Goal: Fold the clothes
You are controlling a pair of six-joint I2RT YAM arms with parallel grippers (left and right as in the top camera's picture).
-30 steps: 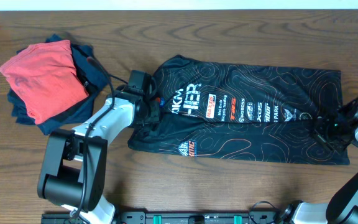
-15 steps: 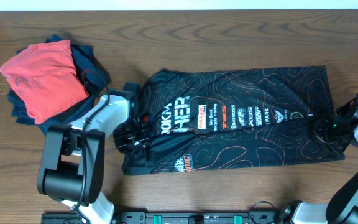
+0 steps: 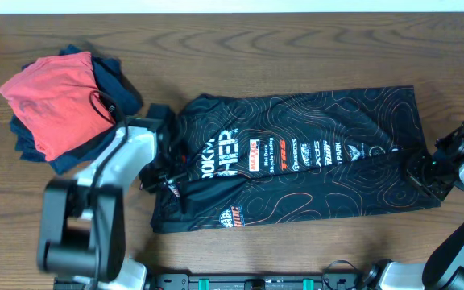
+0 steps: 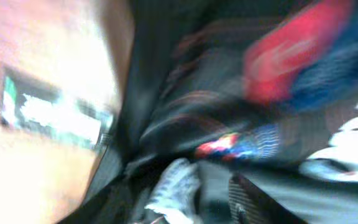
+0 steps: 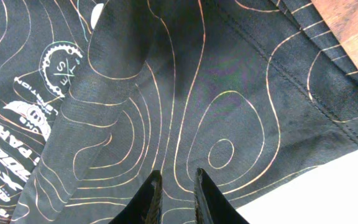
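Observation:
The black jersey (image 3: 296, 173) with orange contour lines and white lettering lies folded lengthwise across the middle of the table. My left gripper (image 3: 166, 173) is at its left end and about half open. The left wrist view is motion-blurred and shows dark jersey cloth (image 4: 185, 106) above the fingers (image 4: 210, 199). My right gripper (image 3: 420, 171) is at the jersey's right end. In the right wrist view its fingers (image 5: 176, 186) are close together, above the jersey (image 5: 185, 93).
A red folded garment (image 3: 55, 101) lies on top of navy garments (image 3: 119, 93) at the back left, just beside my left arm. Bare wooden table (image 3: 296, 48) runs behind the jersey. The robot base sits at the front edge.
My left gripper has dragged the jersey left and towards the front edge. Its left end has swung down-left and its right edge has shifted left.

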